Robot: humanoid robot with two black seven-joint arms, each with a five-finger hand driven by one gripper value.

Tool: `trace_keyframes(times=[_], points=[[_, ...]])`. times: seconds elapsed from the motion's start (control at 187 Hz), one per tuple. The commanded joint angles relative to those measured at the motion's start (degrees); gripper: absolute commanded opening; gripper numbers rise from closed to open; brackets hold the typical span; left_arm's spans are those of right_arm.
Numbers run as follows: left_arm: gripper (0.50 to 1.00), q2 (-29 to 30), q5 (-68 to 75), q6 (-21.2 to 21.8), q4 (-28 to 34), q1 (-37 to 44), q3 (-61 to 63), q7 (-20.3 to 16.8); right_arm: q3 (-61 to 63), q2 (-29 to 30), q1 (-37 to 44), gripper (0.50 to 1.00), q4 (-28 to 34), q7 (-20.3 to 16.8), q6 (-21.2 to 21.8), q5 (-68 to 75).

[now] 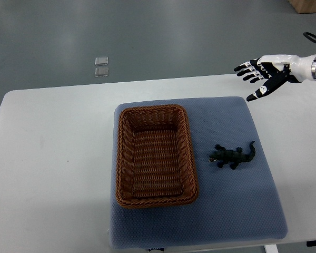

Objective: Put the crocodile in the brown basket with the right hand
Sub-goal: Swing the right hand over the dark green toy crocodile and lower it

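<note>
Right hand outstretched, fingers spread

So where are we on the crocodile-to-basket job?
Done: nothing. The brown basket is empty and the toy crocodile lies on the blue mat to the basket's right. In hand: nothing; the right hand hovers open at the far right, well clear of the crocodile. Left: reach, grasp, carry, release in the basket.

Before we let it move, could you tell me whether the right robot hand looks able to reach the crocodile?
Probably yes: the right robot hand is open with nothing between it and the crocodile, which lies clear of the basket on the mat.
</note>
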Motion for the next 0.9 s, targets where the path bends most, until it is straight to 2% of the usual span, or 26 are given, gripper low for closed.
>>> trace_keyframes(times=[0.0, 0.16, 0.224, 0.443, 0.897], points=[[1.0, 0.0, -0.01, -0.08, 0.38, -0.18, 0.0, 0.02, -3.92, -3.98, 2.41, 0.928, 7.43, -4.92, -0.01, -0.69], [1.0, 0.0, -0.01, -0.09, 0.38, -0.18, -0.27, 0.02, -6.73, -7.32, 4.43, 0.928, 14.11, -10.29, -0.01, -0.6], [1.0, 0.0, -0.01, -0.17, 0.38, -0.18, -0.44, 0.02, -6.82, -8.03, 4.43, 0.928, 15.96, -11.34, -0.01, -0.51], [1.0, 0.0, -0.01, -0.17, 0.38, -0.09, -0.62, 0.02, -6.82, -8.73, 3.82, 0.928, 22.55, -10.99, -0.01, 1.07], [1.0, 0.0, -0.1, -0.08, 0.46, -0.09, -0.88, 0.02, -8.85, -2.58, -1.02, 0.926, 22.82, -9.76, -0.01, -8.16]])
